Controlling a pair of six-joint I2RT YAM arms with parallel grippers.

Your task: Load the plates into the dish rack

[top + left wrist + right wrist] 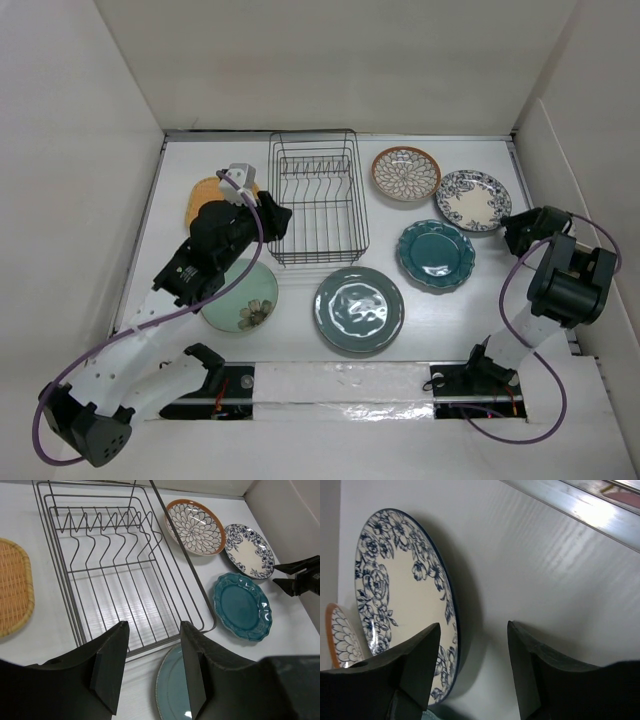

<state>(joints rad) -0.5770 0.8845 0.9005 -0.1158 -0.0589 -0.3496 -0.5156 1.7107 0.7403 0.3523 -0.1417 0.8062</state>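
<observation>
The black wire dish rack point(318, 198) stands empty at the back middle. Round it lie the orange-brown petal plate point(406, 173), the white and blue plate point(472, 200), the teal scalloped plate point(436, 253), the large grey-green plate point(359, 310), the pale mint flower plate point(240, 297) and the orange rounded-square plate point(205, 200), partly hidden by my left arm. My left gripper point(270, 222) is open and empty above the rack's near left corner point(125, 570). My right gripper point(512, 228) is open and empty, its left finger over the near rim of the white and blue plate point(395, 595).
White walls enclose the table on the left, back and right. A metal strip point(580, 510) runs along the right wall's foot close to my right gripper. The arm bases and cables sit at the near edge point(350, 385).
</observation>
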